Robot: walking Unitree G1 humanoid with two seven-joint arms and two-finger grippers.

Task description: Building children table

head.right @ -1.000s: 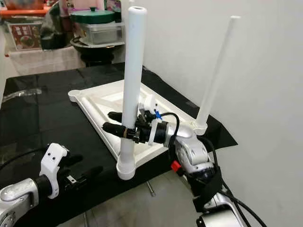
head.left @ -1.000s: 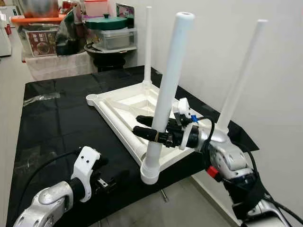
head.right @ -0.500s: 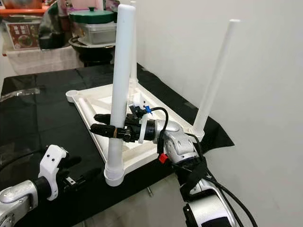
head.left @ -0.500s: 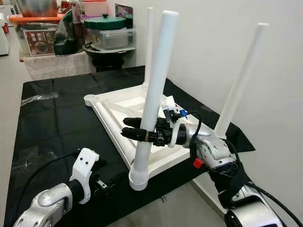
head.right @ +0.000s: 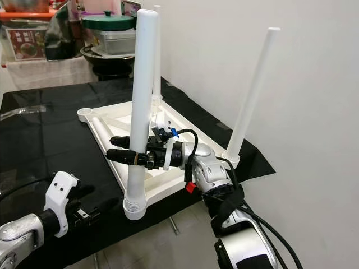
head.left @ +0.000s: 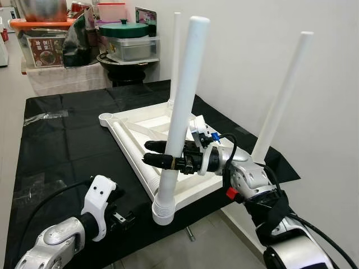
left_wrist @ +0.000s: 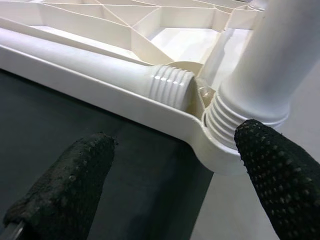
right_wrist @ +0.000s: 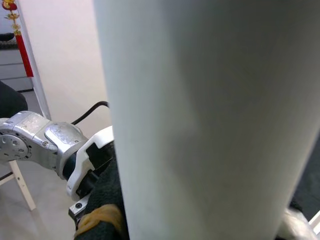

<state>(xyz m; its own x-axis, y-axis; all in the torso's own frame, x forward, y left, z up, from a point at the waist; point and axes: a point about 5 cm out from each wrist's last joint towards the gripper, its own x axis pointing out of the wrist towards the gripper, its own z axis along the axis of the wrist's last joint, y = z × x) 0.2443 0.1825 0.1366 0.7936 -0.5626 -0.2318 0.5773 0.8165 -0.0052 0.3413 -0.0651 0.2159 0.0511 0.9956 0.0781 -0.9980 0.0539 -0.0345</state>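
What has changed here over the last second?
The right tool, gripping the near table leg, has moved the leg toward the robot's left, still leaning right in its corner socket. The left tool, open, stayed low beside that corner; the tabletop's near corner moved left with the leg.

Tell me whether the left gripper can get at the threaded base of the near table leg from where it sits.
Probably yes. The left gripper is open, the threaded base just beyond its right finger's tip with nothing between; the right gripper grips the leg higher up.
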